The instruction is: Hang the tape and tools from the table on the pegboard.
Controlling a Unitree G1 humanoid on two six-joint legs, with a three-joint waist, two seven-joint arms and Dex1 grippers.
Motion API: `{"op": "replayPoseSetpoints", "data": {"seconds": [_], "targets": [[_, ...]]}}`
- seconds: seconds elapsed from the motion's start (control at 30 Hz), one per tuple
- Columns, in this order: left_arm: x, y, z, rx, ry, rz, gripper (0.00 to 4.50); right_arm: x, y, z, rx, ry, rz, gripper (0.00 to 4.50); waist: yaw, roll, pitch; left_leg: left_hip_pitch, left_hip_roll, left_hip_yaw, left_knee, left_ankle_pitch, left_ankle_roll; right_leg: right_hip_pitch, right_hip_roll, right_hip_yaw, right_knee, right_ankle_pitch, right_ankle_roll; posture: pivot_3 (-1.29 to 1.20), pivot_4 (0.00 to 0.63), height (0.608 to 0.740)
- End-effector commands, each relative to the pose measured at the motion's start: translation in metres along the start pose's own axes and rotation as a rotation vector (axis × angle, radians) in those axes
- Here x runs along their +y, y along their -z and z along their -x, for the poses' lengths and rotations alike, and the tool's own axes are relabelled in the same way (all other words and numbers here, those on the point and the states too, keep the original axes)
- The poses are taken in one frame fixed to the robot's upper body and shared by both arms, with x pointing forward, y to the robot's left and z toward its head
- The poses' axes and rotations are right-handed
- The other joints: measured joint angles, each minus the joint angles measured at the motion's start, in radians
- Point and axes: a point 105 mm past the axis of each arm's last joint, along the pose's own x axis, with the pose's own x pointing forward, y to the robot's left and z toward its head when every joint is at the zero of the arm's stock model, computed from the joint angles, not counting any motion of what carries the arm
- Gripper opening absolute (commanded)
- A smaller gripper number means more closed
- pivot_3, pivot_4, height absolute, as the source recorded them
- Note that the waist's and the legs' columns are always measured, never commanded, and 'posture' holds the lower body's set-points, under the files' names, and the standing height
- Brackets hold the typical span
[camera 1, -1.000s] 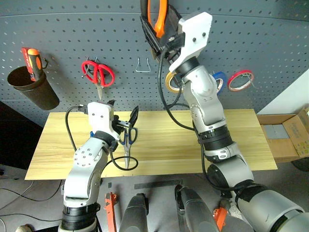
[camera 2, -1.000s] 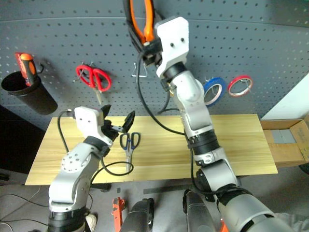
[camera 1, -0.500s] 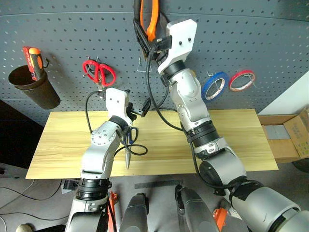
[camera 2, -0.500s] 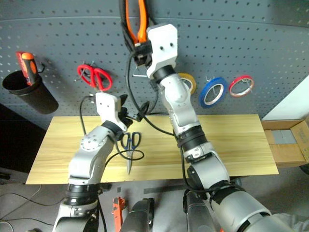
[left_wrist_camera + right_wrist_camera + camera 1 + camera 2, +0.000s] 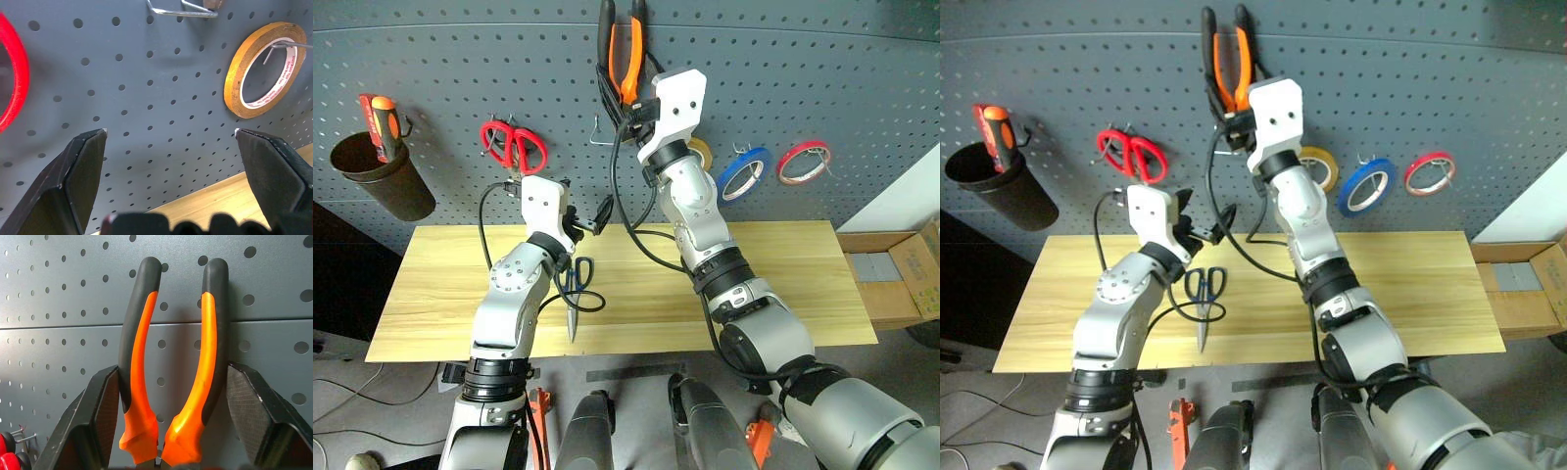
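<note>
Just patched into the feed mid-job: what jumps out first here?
The right gripper is raised against the pegboard, clamped on the orange-and-black pliers, whose handles point up. Below, the left gripper hangs open and empty over the table, just above the blue scissors lying there. Yellow, blue and red tape rolls hang in a row to the right.

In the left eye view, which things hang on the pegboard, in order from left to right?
Dark cup with orange-red screwdriver → red scissors → pliers in the right gripper → yellow roll → blue tape → red roll.
</note>
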Motion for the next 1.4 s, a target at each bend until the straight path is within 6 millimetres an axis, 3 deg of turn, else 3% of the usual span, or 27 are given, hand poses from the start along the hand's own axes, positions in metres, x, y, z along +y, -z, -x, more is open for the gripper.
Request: {"op": "replayPoseSetpoints", "data": {"seconds": [0.03, 0.57, 0.97, 1.4], "targets": [[0.002, -0.012, 0.005, -0.049, -0.009, -0.022, 4.50, -0.004, -0.017, -0.009, -0.060, 0.024, -0.007, 2.71, 0.000, 0.000, 0.000, 0.000, 0.000, 0.000, 0.000, 0.000, 0.000, 0.000, 0.000, 0.000, 0.000, 0.000, 0.000, 0.08, 0.340, 0.740], [0.014, -0.011, 0.013, -0.043, -0.052, -0.031, 4.50, 0.002, -0.024, -0.020, -0.069, 0.072, -0.116, 2.71, 0.000, 0.001, 0.014, 0.002, 0.000, 0.000, 0.001, 0.002, 0.003, 0.001, 0.001, 0.000, 0.002, 0.000, 0.000, 0.09, 0.351, 0.740], [0.016, -0.011, 0.014, -0.040, -0.056, -0.034, 4.50, 0.014, 0.002, -0.014, 0.028, 0.073, -0.096, 2.71, 0.000, 0.002, 0.017, 0.002, 0.000, 0.000, 0.001, 0.004, 0.005, 0.001, 0.001, 0.000, 0.002, 0.000, 0.000, 0.10, 0.355, 0.740], [0.020, -0.009, 0.018, -0.031, -0.070, -0.038, 4.50, 0.003, -0.025, -0.025, -0.099, 0.167, -0.031, 2.71, 0.004, 0.002, 0.023, 0.003, -0.001, 0.000, 0.000, 0.006, 0.008, 0.002, 0.003, 0.000, 0.001, 0.001, 0.001, 0.11, 0.361, 0.740]]}}
